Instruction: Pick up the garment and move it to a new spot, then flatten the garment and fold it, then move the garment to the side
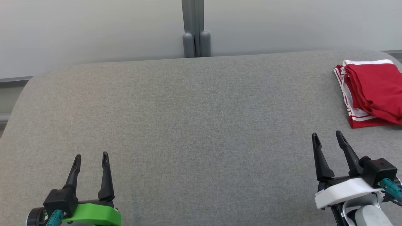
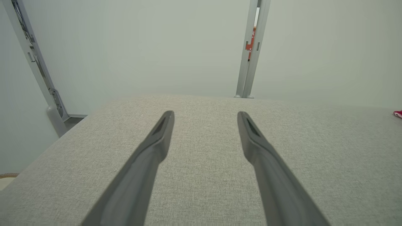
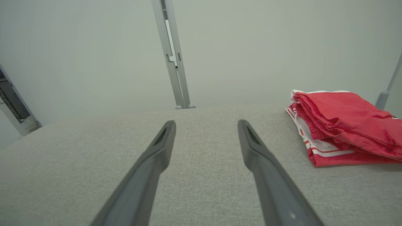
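Garment [image 1: 373, 91], red with white stripes, lies folded in a neat stack on the grey fabric surface [image 1: 188, 125]. Right hand [image 1: 327, 133] hangs near the garment, just on its near-left side and apart from it, two dark fingers [image 1: 320, 157] spread wide, holding nothing and touching nothing. Left hand [image 1: 91, 155] hangs well apart from the garment, far off to its left, fingers likewise spread wide and holding nothing.

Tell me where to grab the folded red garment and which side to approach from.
Probably the near-left corner of the garment, with the right gripper coming from the middle of the table. The folded layers stack with open edges there, facing that open gripper, so one finger could slide under the pile.
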